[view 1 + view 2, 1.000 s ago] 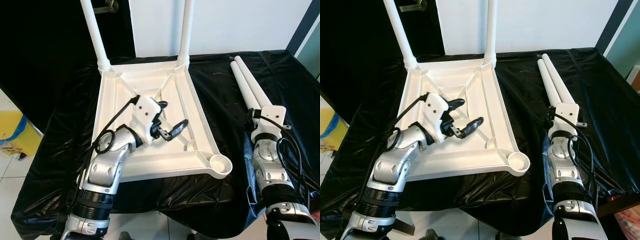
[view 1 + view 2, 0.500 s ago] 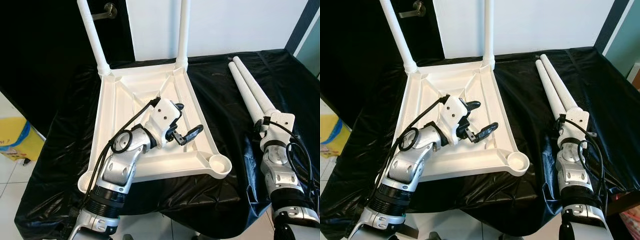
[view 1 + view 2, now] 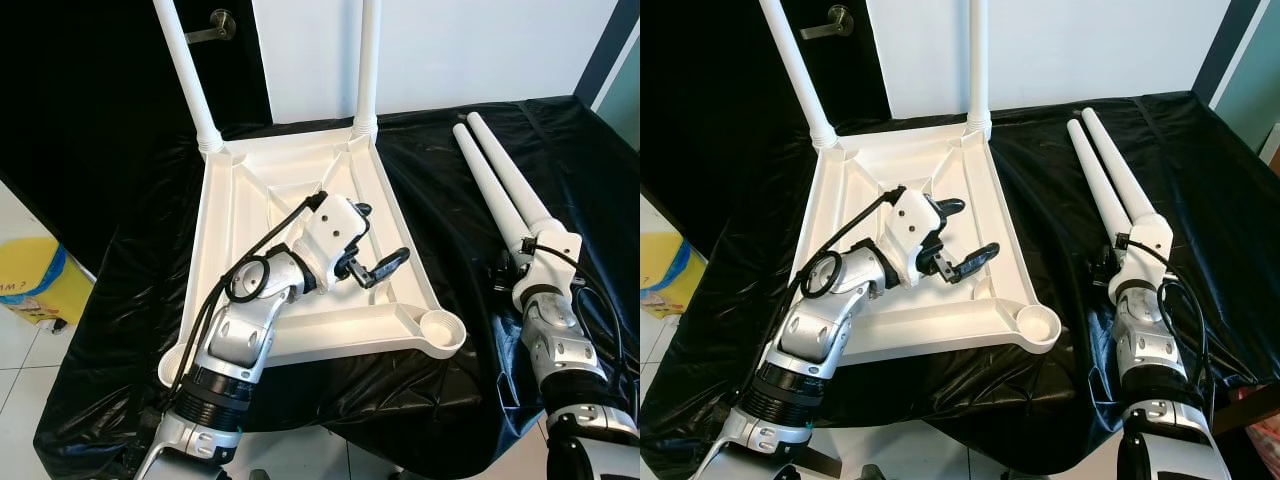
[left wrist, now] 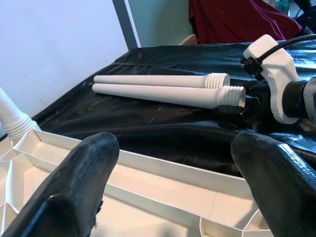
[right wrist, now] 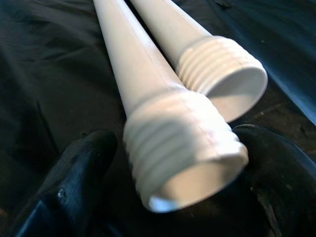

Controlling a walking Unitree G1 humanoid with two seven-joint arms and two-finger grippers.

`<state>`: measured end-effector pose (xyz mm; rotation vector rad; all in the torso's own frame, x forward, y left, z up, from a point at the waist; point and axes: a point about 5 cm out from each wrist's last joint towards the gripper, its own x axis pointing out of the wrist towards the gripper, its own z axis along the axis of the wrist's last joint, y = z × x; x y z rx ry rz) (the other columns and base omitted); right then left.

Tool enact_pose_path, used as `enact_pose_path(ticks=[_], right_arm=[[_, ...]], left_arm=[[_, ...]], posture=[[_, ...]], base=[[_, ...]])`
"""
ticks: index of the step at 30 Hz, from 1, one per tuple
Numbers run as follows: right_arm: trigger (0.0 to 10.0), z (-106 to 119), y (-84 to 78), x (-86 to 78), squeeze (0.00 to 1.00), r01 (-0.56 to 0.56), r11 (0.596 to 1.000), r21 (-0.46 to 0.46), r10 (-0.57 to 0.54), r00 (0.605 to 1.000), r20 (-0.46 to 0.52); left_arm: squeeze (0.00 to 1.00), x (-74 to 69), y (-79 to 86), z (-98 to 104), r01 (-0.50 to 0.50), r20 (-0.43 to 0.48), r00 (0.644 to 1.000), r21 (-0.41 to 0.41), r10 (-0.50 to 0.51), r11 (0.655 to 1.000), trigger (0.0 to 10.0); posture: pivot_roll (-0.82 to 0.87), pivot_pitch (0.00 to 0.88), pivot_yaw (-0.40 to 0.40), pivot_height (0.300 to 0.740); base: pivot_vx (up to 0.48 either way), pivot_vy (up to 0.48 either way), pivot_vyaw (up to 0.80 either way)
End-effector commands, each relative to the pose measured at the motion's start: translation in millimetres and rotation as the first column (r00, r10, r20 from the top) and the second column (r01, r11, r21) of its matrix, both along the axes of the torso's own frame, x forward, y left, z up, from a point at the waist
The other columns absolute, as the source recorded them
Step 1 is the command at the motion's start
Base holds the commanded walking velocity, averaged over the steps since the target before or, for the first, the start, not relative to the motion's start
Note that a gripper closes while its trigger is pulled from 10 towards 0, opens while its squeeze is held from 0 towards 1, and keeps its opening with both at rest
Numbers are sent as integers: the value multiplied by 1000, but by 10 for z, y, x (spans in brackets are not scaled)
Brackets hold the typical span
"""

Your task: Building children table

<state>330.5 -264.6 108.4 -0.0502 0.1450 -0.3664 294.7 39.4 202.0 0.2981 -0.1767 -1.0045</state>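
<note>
The upturned white table top (image 3: 290, 190) lies on the black cloth (image 3: 440, 190). The left gripper (image 3: 372, 247) is spread above it; the right gripper (image 5: 173, 163), spread, straddles the nearer loose leg (image 5: 148, 98).

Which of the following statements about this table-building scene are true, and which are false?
1. Two legs already stand in the upturned tabletop. True.
2. Three loose legs lie on the black cloth. False: two loose legs lie there.
3. The left gripper is open above the tabletop. True.
4. The right gripper is above the tabletop. False: it is at the threaded ends of the loose legs.
5. The near right socket holds a leg. False: it is empty.
</note>
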Motion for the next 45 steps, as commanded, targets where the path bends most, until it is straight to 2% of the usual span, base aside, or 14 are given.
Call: enact_pose_path(ticks=[1,4,9,14,20,21,23,24,33,34,36,37,40,45], right_arm=[[10000,11,-27,25,0,-7,1000,19,7,1000,-5],[10000,24,-28,53,0,-25,999,34,25,1000,-9],[10000,16,70,164,0,-144,983,114,150,988,-46],[10000,0,143,203,0,-210,973,93,219,972,-86],[10000,-16,173,224,0,-249,960,130,262,961,-92],[3255,-18,176,225,0,-255,957,136,268,959,-92],[3255,-19,175,230,0,-266,953,143,280,956,-88],[0,-20,179,230,0,-267,952,153,281,956,-82],[0,132,222,228,0,-307,945,117,306,952,23],[3490,239,251,202,0,-327,940,94,319,944,89],[3490,272,263,189,0,-333,939,88,324,940,107],[10000,325,290,165,0,-349,934,70,338,931,137],[10000,407,364,86,0,-381,923,61,365,913,182],[10000,418,459,-59,0,-418,908,36,406,896,181]], left_arm=[[0,66,24,4,-126,26,992,-20,127,992,10000],[0,68,21,10,-128,28,991,-20,128,992,10000],[0,80,22,35,-136,37,990,-20,137,991,10000],[0,86,17,46,-141,42,989,-21,141,990,10000],[0,101,31,62,-157,47,986,-24,158,987,10000],[0,103,34,64,-159,48,986,-25,160,987,10000],[0,107,41,67,-165,50,985,-25,166,986,10000],[0,109,45,69,-168,51,984,-25,169,985,10000],[0,119,55,95,-180,58,982,-32,182,983,10000],[0,120,59,101,-184,59,981,-35,186,982,10000],[0,120,61,101,-185,60,981,-36,187,982,10000],[0,121,64,101,-187,60,980,-36,189,982,10000],[0,124,65,97,-190,59,980,-37,192,981,10000],[0,130,53,101,-189,61,980,-37,191,981,10000]], posture=[[-118,41,62,740],[-113,43,61,740],[-110,51,60,740],[-107,57,57,740],[-98,67,44,740],[-98,67,44,740],[-97,69,42,740],[-96,70,39,740],[-96,74,34,740],[-98,77,32,740],[-98,78,32,740],[-101,80,32,740],[-106,81,32,740],[-113,81,31,740]], base=[[0,0,0],[0,0,0],[0,0,0],[0,0,0],[0,0,0],[0,0,0],[0,0,0],[0,0,0],[0,0,0],[0,0,0],[0,0,0],[0,0,0],[0,0,0],[0,0,0]])
